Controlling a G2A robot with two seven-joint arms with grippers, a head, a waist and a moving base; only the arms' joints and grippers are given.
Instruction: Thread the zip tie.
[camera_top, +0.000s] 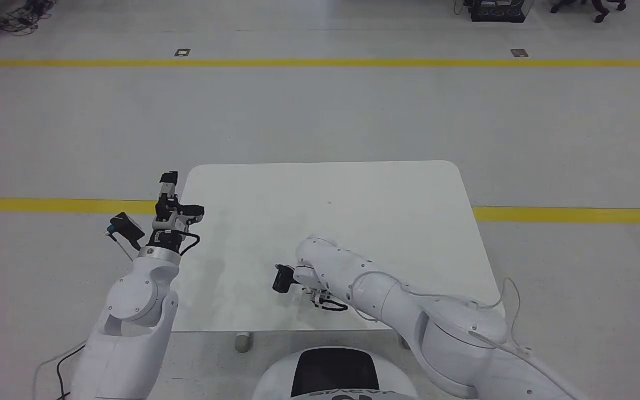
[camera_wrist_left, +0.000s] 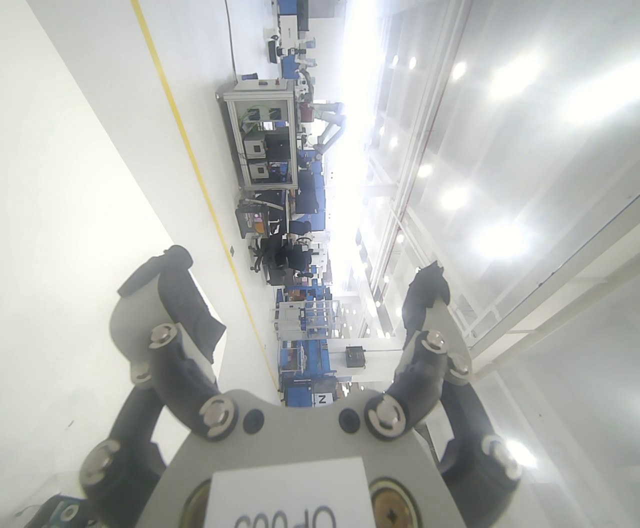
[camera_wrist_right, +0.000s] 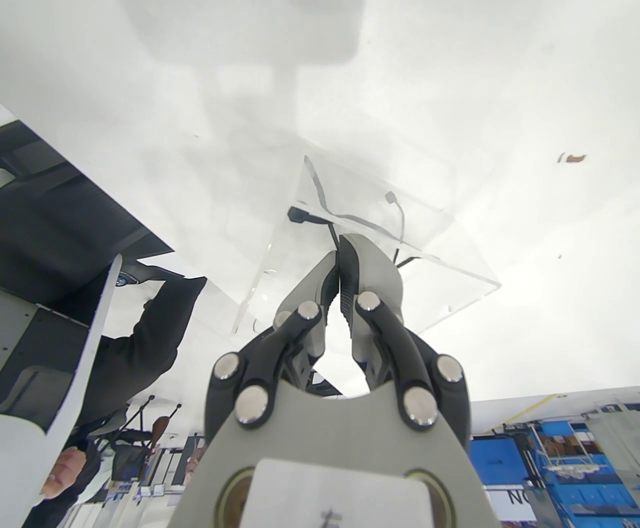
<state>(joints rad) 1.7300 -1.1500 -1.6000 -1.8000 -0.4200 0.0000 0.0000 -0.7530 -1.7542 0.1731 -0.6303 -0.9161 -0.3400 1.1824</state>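
Clear plate (camera_wrist_right: 450, 250) before right fingers (camera_wrist_right: 360, 270), right arm (camera_top: 400, 300) over table's (camera_top: 400, 200) near edge, open air around left fingers (camera_wrist_left: 175, 300)

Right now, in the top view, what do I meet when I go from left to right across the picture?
The left gripper, open → right gripper, shut on the zip tie → table's right edge.

White worktop (camera_top: 400, 200), rounded corners, on pale floor (camera_top: 300, 110). Two yellow floor lines (camera_top: 300, 63): one far side, one emerging either side of worktop. Small brown mark (camera_wrist_right: 575, 158) on worktop surface.
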